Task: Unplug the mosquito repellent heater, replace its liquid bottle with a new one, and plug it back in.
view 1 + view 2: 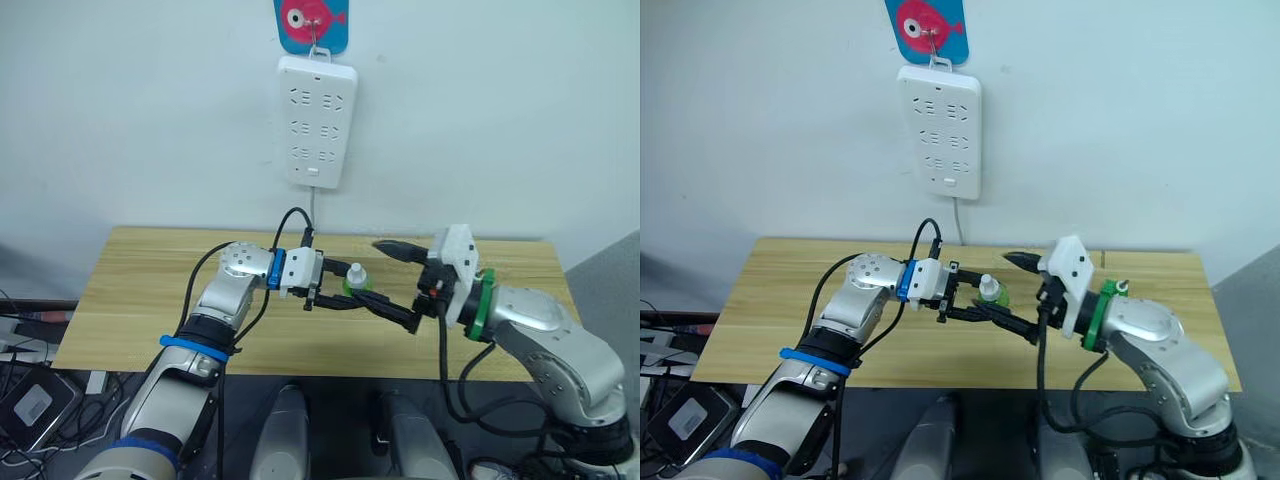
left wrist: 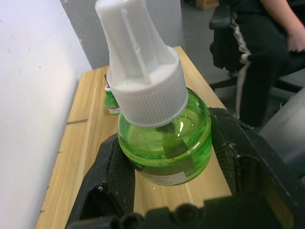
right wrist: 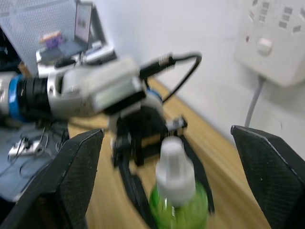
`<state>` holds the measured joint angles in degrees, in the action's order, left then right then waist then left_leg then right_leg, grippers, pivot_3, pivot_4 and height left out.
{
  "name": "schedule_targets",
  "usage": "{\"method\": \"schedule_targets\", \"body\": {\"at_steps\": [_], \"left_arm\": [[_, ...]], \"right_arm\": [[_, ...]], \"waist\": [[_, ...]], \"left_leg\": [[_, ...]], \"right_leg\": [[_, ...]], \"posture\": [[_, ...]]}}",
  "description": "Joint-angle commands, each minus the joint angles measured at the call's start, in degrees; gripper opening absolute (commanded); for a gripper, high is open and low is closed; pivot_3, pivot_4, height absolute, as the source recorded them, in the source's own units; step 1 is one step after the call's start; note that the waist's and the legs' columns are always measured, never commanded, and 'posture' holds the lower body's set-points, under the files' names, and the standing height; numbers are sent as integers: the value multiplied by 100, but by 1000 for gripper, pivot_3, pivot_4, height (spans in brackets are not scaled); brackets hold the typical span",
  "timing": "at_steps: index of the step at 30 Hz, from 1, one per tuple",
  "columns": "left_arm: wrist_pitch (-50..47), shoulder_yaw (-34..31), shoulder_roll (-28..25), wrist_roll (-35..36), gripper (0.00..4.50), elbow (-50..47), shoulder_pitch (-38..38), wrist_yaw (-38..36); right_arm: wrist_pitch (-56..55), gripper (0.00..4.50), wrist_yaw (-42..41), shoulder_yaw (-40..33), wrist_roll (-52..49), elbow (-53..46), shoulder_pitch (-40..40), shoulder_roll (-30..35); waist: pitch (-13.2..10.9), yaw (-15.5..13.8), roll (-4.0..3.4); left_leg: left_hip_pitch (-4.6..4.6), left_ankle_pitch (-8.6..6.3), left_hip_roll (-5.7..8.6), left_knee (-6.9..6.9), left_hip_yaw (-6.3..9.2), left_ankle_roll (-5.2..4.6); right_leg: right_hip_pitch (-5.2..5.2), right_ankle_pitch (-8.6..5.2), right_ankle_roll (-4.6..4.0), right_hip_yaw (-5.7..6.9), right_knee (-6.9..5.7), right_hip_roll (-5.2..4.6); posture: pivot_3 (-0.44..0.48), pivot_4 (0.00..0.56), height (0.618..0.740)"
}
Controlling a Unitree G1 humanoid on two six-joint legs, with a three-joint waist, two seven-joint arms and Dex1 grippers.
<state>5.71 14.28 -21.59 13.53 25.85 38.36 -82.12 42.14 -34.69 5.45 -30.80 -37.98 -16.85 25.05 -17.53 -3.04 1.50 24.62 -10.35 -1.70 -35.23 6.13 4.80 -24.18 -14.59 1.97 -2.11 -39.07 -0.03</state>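
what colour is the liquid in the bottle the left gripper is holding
Bright green, under a white cap; clearest in the left wrist view on the bottle.

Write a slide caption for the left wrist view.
Left gripper clamps a green liquid bottle with a white cap above the wooden table.

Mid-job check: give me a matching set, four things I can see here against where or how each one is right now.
Things:
1. green liquid bottle
2. left gripper
3. right gripper
4. power strip

States:
A. hangs on the wall
B. open, fingers spread wide
C. shut on the bottle
D. white cap on, held over the wooden table

Pairs: 1-D, 2-C, 3-B, 4-A
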Motion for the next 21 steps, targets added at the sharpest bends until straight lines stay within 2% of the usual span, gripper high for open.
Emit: {"method": "schedule_targets", "body": {"at_steps": [1,10,14,21], "left_arm": [[61,-35,7,51,2183,-206,-69,-42],[3,-30,-9,44,2183,-295,-117,-34],[6,-35,-16,43,2183,-299,-122,-24],[45,-57,-74,11,2183,-224,-159,-4]], "right_arm": [[-110,3522,120,198,95,68,-45,-95],[-360,235,86,513,397,371,-76,-100],[-365,186,51,439,290,307,-126,-114],[287,186,643,-592,-921,-262,-798,-409]], "waist": [[10,-2,4],[16,4,5],[16,3,5],[16,0,5]], "left_leg": [[0,0,0,1,0,0],[0,1,1,0,1,-1],[0,1,1,1,2,-1],[0,2,0,0,2,-3]], "right_leg": [[0,0,0,0,1,0],[0,1,0,1,0,-1],[0,1,0,1,0,-1],[0,3,-2,1,-2,-1]], "posture": [[222,227,740],[222,227,740],[234,233,740],[233,235,740]]}}
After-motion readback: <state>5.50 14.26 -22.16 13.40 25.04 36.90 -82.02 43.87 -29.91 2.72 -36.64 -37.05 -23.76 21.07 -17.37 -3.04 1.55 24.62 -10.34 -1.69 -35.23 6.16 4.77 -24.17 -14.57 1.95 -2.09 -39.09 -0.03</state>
